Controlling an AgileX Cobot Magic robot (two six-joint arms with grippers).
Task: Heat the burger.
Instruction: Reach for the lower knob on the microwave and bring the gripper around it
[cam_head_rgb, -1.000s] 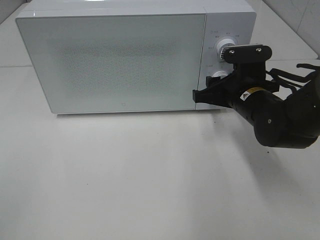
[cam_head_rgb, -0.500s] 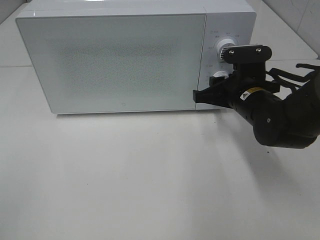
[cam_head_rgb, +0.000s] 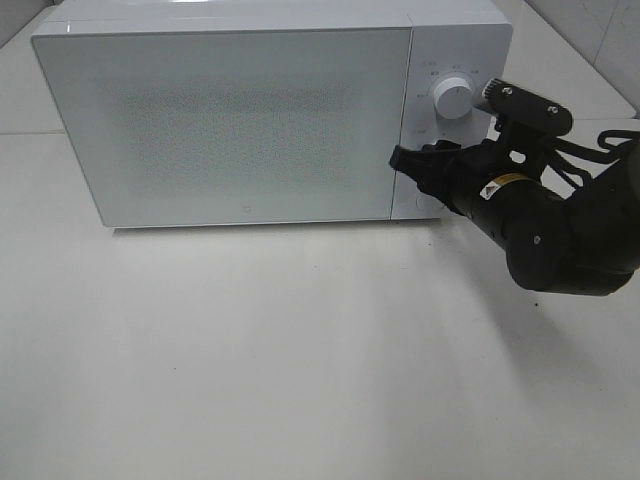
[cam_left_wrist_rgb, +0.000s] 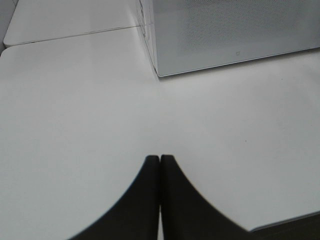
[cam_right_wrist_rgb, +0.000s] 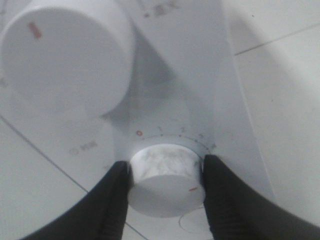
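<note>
- Right wrist view: the lower dial (cam_right_wrist_rgb: 167, 182) on the microwave's control panel is being clamped by the right gripper (cam_right_wrist_rgb: 167, 172), with its black fingers (cam_right_wrist_rgb: 112, 200) being pressed against opposite sides of the dial's rim.
- A small red mark is being shown on the dial's face, close to one finger, and printed numerals beginning with a red 0 are being seen in an arc on the panel around it.
- The upper dial (cam_right_wrist_rgb: 65, 60) is being left untouched just beside the gripped one.
- Exterior high view: the white microwave (cam_head_rgb: 230, 120) is being shown standing on the white table (cam_head_rgb: 300, 350) with its door (cam_head_rgb: 230, 200) closed. The right gripper is being held against the panel at the microwave's right end, below the upper dial.
- Left wrist view: the left gripper (cam_left_wrist_rgb: 159, 162) is being held over bare table, apart from the microwave's corner. Its two fingers are being pressed together with nothing between them.
- The burger is not being shown in any view, so its place relative to either gripper cannot be told.
</note>
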